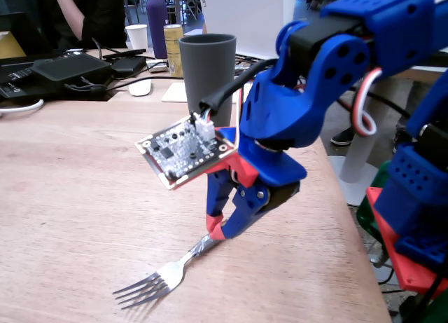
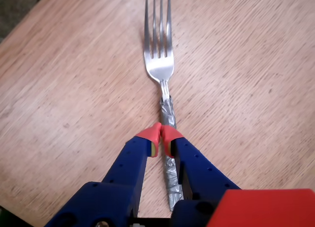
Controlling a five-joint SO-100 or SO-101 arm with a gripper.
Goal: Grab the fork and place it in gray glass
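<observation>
Wrist view shows you the gripper [image 2: 161, 133] with its red-tipped blue jaws pinched together just above the fork's crinkled, tape-wrapped handle; the shiny tines lie on the grained wooden table [image 2: 59, 89]. The matte gray glass [image 1: 208, 74] stands upright, farther back.

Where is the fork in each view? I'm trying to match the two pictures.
Fixed view: fork at bottom centre, tines pointing lower left.
Wrist view: fork at top centre, tines pointing up.
Shared landmark: the pincer, its red tips shut just above the fork's taped handle.
</observation>
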